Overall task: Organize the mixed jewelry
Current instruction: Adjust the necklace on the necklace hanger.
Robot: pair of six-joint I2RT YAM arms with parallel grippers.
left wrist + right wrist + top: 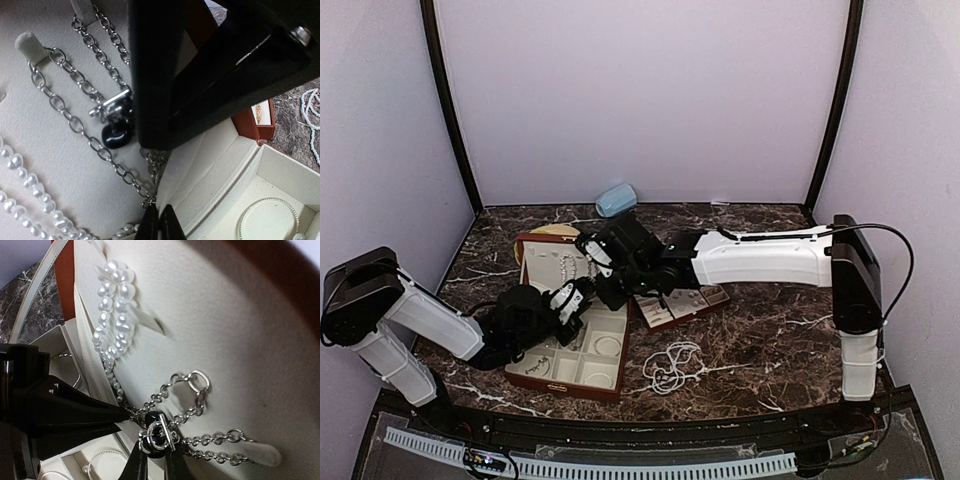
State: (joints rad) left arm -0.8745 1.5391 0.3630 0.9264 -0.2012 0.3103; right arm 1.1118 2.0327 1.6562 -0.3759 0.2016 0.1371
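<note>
Sorting looks about half done, by my reading. On the table (770,335) the case (582,375) stands open with its lid (240,315) up and a small tray (685,303) just beside it.

- Right gripper (155,460): pinched on the chain (197,410) at its dark pendant (155,436), against the lid lining.
- Left gripper (160,225): closed tight, tips at the chain's lower end; cannot tell whether a link is caught.
- Done: bead strands (115,315) hang on the lid; a bangle (270,199) lies in a compartment.
- In hand: the chain is looped over a peg (27,45) but not yet released.
- Left: a loose bead strand (670,368) lies on the table near the case's front corner, outside it.
</note>
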